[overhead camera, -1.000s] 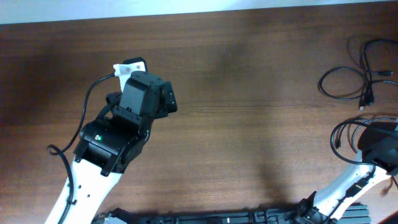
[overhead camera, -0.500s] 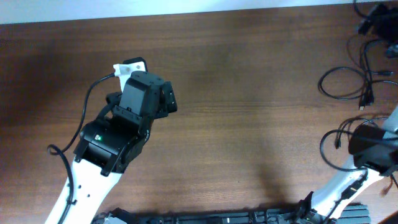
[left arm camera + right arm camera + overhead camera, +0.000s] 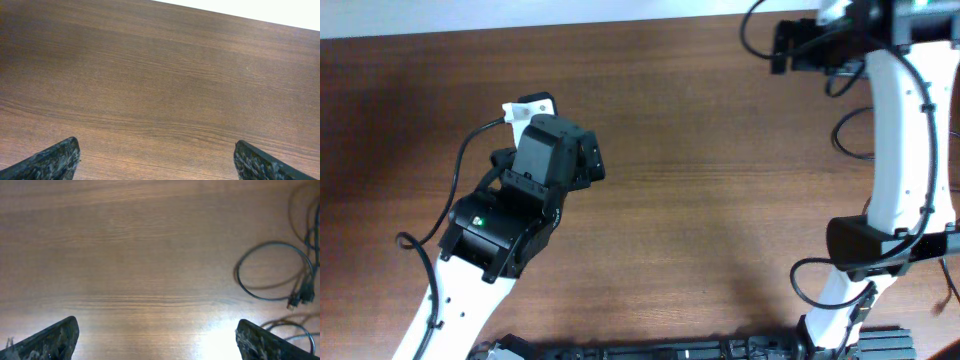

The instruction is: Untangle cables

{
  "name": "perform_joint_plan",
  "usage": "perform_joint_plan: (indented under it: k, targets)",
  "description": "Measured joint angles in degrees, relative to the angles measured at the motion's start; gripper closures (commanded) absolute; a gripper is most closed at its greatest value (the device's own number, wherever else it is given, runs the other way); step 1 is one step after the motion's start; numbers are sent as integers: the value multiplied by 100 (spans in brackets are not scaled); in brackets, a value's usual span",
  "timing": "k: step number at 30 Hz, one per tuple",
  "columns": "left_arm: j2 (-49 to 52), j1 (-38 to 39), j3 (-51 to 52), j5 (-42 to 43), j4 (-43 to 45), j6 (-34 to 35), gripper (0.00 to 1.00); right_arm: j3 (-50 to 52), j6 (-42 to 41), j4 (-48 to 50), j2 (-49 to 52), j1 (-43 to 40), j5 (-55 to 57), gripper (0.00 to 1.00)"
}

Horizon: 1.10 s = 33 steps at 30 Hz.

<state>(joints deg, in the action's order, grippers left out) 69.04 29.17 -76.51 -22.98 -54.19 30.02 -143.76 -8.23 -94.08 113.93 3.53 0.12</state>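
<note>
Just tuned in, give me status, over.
Left gripper open, empty. Right gripper open, empty. Cables off to its right, ungripped. Nothing in between.

Brown wood table (image 3: 160,75), left gripper (image 3: 157,161) fingertips spread wide

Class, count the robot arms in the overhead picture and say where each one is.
2. The left arm reaches up from the bottom left; the right arm stands along the right side, stretching to the top edge. No others seem hidden.
</note>
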Motion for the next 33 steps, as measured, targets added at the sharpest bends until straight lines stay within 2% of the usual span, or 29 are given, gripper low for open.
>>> perform_joint_plan:
  k: [8, 27, 33]
  targets:
    - [0, 0, 0, 0, -2, 0, 1, 0, 35, 44, 0, 516, 140, 1]
    - [0, 0, 0, 0, -4, 0, 1, 0, 48, 48, 0, 520, 160, 1]
    - [-2, 0, 0, 0, -474, 0, 1, 0, 52, 52, 0, 520, 160, 1]
